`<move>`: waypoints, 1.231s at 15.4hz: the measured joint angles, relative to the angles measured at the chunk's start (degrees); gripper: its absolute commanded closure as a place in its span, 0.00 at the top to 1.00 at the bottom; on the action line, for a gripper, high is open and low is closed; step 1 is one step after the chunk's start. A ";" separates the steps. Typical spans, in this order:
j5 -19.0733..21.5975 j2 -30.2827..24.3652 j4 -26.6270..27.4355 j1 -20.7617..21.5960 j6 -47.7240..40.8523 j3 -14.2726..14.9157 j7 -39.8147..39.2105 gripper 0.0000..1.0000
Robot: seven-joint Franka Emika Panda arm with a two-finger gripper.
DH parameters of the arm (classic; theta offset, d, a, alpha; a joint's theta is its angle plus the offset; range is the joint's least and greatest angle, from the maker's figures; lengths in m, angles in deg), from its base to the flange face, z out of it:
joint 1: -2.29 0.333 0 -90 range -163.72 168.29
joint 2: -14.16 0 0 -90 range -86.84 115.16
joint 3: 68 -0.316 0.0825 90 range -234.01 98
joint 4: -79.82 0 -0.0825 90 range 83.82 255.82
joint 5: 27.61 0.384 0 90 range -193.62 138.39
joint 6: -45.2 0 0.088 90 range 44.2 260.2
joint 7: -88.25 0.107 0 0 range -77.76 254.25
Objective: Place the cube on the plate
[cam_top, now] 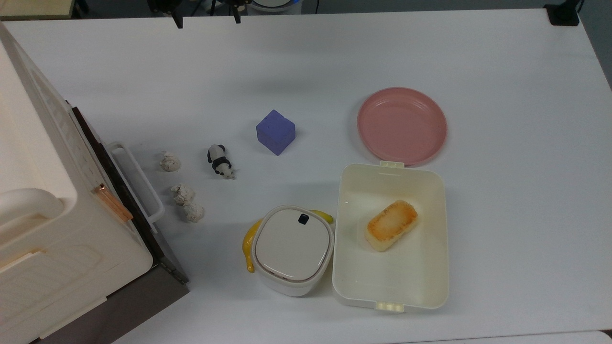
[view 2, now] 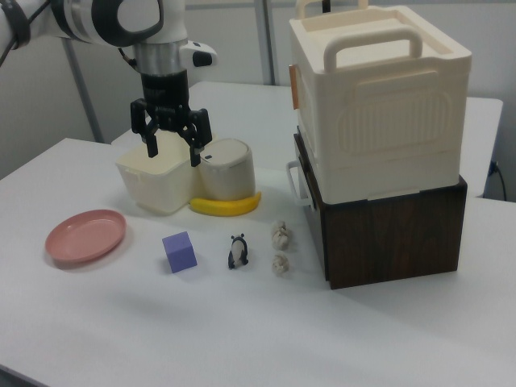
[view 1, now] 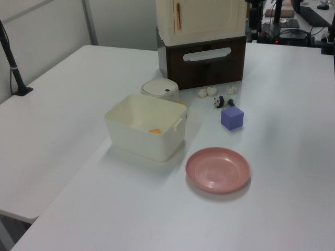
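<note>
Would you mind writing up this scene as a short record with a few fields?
cube: blue-purple cube resting on the table, apart from the plate
plate: pink plate, empty, beside the lunch box
gripper: gripper open, raised above the table, holding nothing
lunch box contents: one browned bread piece
near cube: panda figure

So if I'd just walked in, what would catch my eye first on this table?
Probably the coloured pieces on the white table: a blue-purple cube near the middle and an empty pink plate to the top view's right of it. Then the robot's gripper, jaws spread open, hanging in the air above the table in the right view, and the big cream box stacked on a dark wooden base at the right view's right.
</note>
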 measured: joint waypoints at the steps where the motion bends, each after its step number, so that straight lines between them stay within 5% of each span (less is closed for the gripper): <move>1: 0.00 0.01 0.03 0.00 0.00 -0.04 0.00 1.00; 13: 0.00 1.47 1.23 0.32 0.60 -0.44 -0.56 1.00; 19: -0.40 2.13 13.39 2.33 13.67 -3.22 -12.09 1.00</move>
